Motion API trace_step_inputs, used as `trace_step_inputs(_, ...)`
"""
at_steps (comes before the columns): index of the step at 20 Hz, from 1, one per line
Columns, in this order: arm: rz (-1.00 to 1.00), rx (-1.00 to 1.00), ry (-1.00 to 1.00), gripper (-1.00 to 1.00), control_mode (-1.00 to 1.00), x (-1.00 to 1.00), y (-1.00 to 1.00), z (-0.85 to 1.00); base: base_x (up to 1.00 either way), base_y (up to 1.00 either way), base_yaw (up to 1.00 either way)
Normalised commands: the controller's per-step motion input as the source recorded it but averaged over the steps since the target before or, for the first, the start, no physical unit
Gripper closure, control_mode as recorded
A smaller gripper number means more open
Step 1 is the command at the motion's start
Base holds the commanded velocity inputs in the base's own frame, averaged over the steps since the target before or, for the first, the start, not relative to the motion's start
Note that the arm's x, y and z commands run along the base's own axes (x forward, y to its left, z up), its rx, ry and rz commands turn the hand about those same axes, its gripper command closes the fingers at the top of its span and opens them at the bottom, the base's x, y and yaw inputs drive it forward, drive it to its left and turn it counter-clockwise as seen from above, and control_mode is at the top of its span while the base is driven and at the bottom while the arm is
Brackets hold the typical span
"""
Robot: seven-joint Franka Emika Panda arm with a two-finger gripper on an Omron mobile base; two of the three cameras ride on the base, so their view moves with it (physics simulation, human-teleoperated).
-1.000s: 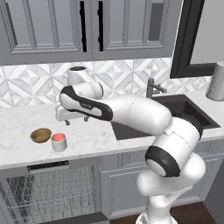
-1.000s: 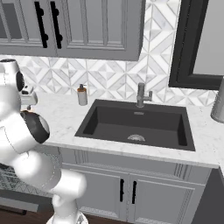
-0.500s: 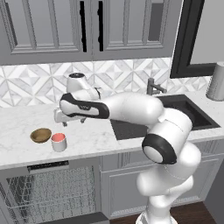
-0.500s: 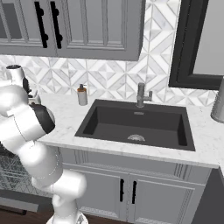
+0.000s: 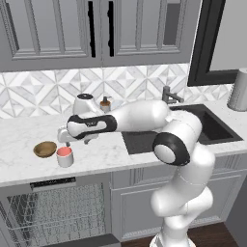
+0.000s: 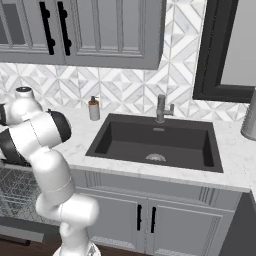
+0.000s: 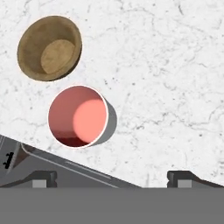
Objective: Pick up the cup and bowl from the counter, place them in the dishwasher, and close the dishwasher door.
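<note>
Dishwasher at front, below the tabletop edge, its grey wire rack visible and its dark control strip along the top. On the marble tabletop above it, near the front edge, stands the cup, upright, pink inside; just beside it, farther back and to the left, lies the brown bowl, apart from the cup. The gripper hangs above the tabletop just behind the cup, jaws spread wide and empty, looking down on both vessels. Farther right: dark sink, soap dispenser, faucet.
</note>
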Motion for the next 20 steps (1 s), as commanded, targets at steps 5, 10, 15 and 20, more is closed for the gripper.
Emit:
trace_step_inputs(5, 0.00, -0.02, 0.07, -1.00, -1.00, 0.07, 0.20, 0.00, 0.00, 0.00, 0.00)
trace_step_inputs(10, -0.03, -0.09, 0.17, -1.00, -1.00, 0.06, 0.27, -0.05, 0.00, 0.00, 0.00)
trace_step_inputs(15, -0.08, -0.12, 0.14, -1.00, -1.00, 0.00, 0.04, -0.19, 0.00, 0.00, 0.00)
trace_step_inputs(20, -0.06, -0.07, 0.07, -1.00, -1.00, 0.00, 0.00, -0.08, 0.00, 0.00, 0.00)
